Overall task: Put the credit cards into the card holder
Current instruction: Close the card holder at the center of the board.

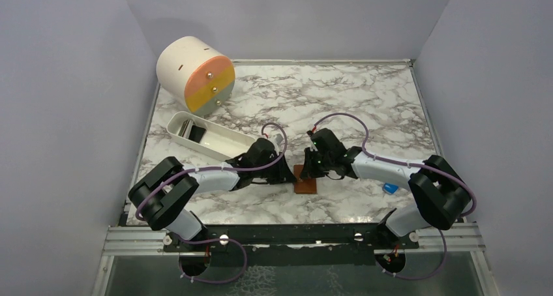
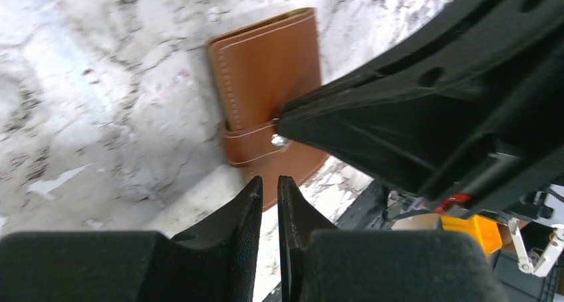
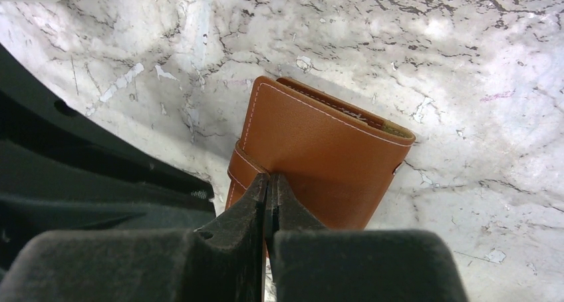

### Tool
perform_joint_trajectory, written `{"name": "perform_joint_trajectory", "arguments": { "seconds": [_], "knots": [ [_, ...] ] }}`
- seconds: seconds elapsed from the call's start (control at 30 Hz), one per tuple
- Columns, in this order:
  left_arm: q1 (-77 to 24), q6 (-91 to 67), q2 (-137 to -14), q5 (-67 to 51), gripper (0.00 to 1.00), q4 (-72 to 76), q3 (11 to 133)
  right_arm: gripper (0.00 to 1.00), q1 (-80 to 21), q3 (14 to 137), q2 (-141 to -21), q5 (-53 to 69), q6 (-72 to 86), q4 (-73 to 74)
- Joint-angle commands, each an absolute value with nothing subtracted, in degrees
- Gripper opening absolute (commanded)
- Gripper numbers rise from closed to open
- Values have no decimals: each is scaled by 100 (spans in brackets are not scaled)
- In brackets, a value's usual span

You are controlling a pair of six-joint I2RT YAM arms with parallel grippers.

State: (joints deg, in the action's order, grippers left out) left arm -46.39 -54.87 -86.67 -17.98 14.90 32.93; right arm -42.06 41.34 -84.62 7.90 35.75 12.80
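The card holder [image 1: 305,185] is a brown wallet lying folded shut on the marble between my two grippers. Its strap with a round snap [image 2: 279,141] wraps over one edge. My right gripper [image 3: 269,179] is shut, its tips pressed together against the strap, right at the snap. Whether the strap is pinched between them I cannot tell. My left gripper [image 2: 269,182] hovers over the wallet's left edge, its fingers a narrow gap apart with nothing between them. Dark credit cards [image 1: 194,132] lie in the white tray to the back left.
The white oblong tray [image 1: 225,144] sits just behind my left arm. A cream cylinder with orange, yellow and grey drawer fronts [image 1: 195,74] stands at the back left. A small blue block [image 1: 390,188] lies by my right arm. Grey walls close in the table.
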Motion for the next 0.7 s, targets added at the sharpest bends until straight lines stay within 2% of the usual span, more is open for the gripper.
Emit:
{"name": "perform_joint_trajectory", "arguments": {
  "seconds": [0.0,0.3,0.67],
  "knots": [
    [-4752,-5482,-8587,-2096,18,1834,3442,1,-4235,4307,-8396,624,3528,1332],
    [-4952,-5463,-9029,-1725,12,1991,3303,1,-4236,4404,-8384,601,3507,1435],
    [-4982,-5421,-9172,-1573,11,1978,3199,1,-4236,4501,-8377,304,3402,1626]
  ]
}}
